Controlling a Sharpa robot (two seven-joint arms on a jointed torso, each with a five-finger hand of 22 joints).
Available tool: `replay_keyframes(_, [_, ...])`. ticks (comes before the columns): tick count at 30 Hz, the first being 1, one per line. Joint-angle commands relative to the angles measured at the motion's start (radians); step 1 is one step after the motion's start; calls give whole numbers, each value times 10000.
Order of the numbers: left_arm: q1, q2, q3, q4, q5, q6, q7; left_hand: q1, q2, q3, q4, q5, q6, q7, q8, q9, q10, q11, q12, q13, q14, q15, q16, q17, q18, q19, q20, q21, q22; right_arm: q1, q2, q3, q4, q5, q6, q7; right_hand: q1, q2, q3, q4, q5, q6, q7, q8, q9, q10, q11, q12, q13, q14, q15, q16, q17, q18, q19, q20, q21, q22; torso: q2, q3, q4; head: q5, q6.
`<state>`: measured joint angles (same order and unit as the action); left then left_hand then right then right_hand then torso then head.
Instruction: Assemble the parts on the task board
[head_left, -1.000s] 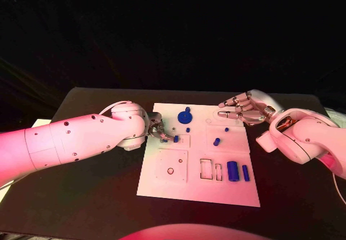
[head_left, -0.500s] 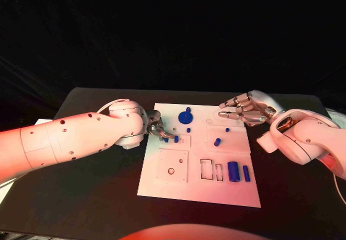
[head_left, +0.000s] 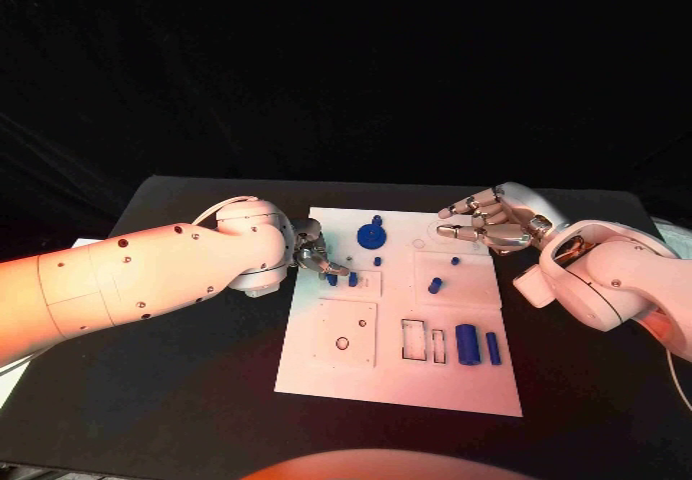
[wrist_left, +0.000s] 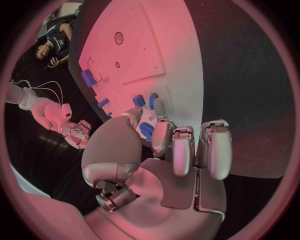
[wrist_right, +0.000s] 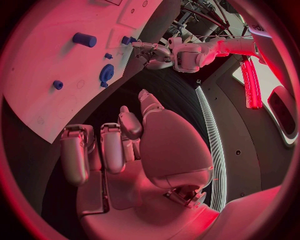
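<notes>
The right hand (wrist_right: 119, 145) is hovering with fingers apart beside the white task board (wrist_right: 44, 75), which is carrying blue parts (wrist_right: 84, 39).

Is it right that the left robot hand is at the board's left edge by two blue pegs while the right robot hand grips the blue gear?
Not quite. In the head view the right robot hand holds nothing, hovering at the board's far right edge, apart from the gear. The left robot hand is by the pegs.
</notes>
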<state>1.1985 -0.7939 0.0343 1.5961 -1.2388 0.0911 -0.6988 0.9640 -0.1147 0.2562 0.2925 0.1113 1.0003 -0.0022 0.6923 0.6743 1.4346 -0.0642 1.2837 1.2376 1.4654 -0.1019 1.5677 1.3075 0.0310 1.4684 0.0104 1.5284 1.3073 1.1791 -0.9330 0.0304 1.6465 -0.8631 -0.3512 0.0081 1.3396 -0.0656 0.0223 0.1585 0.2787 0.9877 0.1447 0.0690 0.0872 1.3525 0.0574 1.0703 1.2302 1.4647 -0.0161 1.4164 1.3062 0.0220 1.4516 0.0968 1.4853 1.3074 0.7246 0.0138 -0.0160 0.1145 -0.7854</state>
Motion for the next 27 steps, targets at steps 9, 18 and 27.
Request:
replay_keyframes(9, [48,105,9,-137,97,-71,-487,0,72,-44,-19,27,58,6,27,-15,30,7,-22,-16,1054,-74,31,2632,-179,789,-63,-29,2286,-11,8,0,21,-19,156,64,-65,12,-69,-4,67,24,-13,16,15,-55,-18,-31,-3,485,-6,-52,-10,203,-69,-21,-60,1016,3,8,-9,4,-9])
replay_keyframes(18, [62,165,8,-256,110,44,-498,292,273,32,-74,32,20,5,21,-36,17,7,-40,-26,1054,-76,31,2632,-176,782,-65,-44,2279,-11,-19,0,49,-20,151,56,-65,12,-70,-3,67,24,-13,16,15,-54,-18,-30,-3,485,-7,-52,-10,203,-70,-21,-60,1016,5,10,-7,-5,-17])
replay_keyframes(27, [65,220,6,-361,169,198,-507,749,412,176,-163,28,-27,14,24,-59,-5,13,-72,-51,1054,-71,31,2632,-169,770,-63,-73,2264,-10,-35,0,73,-20,149,49,-83,40,-92,21,81,30,-16,18,20,-34,-19,14,17,486,-8,-62,-13,204,-72,-22,-66,1010,5,3,-6,-12,-22])
